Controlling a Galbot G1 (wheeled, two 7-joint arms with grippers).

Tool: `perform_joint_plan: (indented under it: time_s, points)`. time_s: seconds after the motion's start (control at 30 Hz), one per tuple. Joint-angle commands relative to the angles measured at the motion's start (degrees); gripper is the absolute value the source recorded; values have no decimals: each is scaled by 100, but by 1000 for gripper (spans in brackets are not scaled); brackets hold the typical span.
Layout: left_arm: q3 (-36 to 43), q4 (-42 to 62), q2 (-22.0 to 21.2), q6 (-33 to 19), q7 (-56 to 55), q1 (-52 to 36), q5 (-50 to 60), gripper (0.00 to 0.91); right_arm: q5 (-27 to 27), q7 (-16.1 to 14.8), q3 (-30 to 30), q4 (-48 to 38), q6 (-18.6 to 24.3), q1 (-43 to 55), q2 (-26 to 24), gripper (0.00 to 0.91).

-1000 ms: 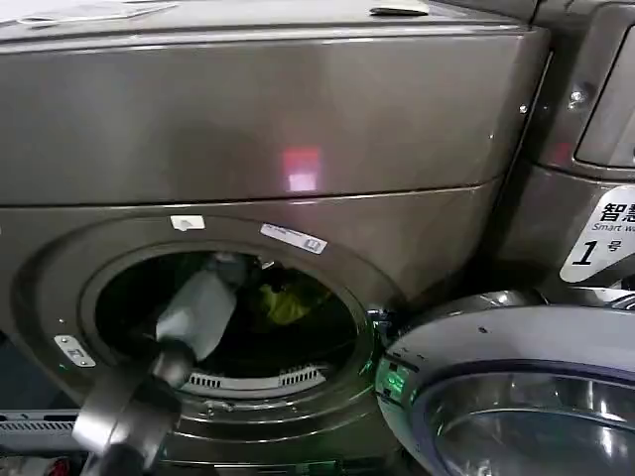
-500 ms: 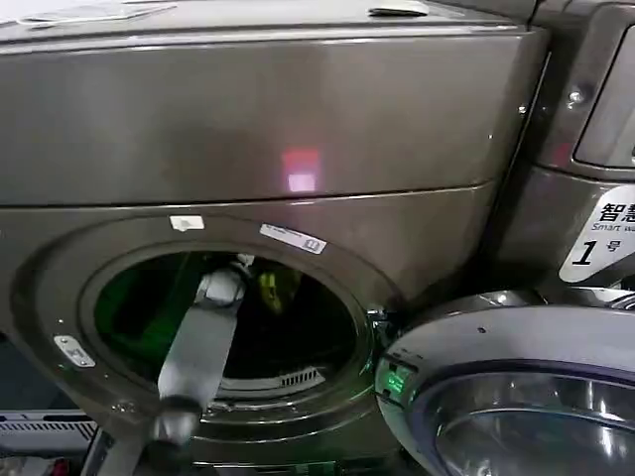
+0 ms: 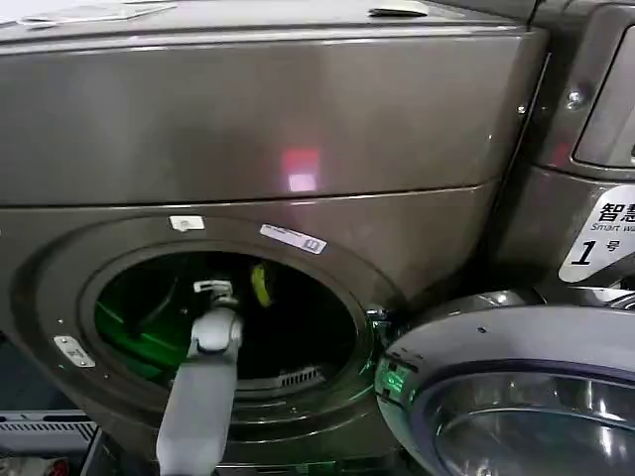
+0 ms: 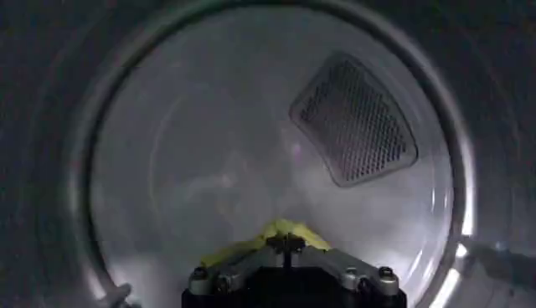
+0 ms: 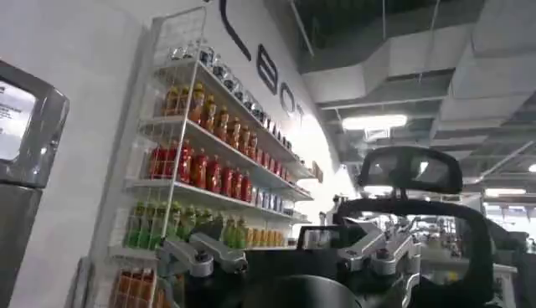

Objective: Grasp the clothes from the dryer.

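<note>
Left claw [image 3: 215,289]: reaches through the round porthole on a grey arm angled up from below; pinched on yellow-green clothes [image 4: 276,232] bunched soft between its fingertips.
Dryer [image 3: 298,119]: smooth bronze-grey metal; perforated vent panel [image 4: 353,119] on the drum's back wall beyond the claw.
Right claw [image 5: 293,255]: outside the dryer, fingers spread, facing bottle shelves [image 5: 201,167].

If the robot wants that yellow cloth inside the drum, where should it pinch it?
Probably at the raised fold of the clothes, in the fingertips of the left gripper already reaching through the dryer porthole. That bunched ridge is held up off the drum floor, now that jaws coming from the door side have closed across it.
</note>
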Motion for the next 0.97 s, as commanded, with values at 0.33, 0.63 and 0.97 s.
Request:
perform_joint_plan:
  time_s: [0.33, 0.63, 0.97]
  points:
    - [-14, -811, -2, -505, -254, 626, -134, 0, -53, -8, -6, -25, 212, 3, 38, 907]
    - [52, -735, 15, -462, -235, 527, -150, 0, -86, 25, 112, -26, 106, -27, 48, 907]
    - [96, -667, -46, -434, -224, 456, -152, 0, -85, -3, 149, -40, 75, -60, 41, 907]
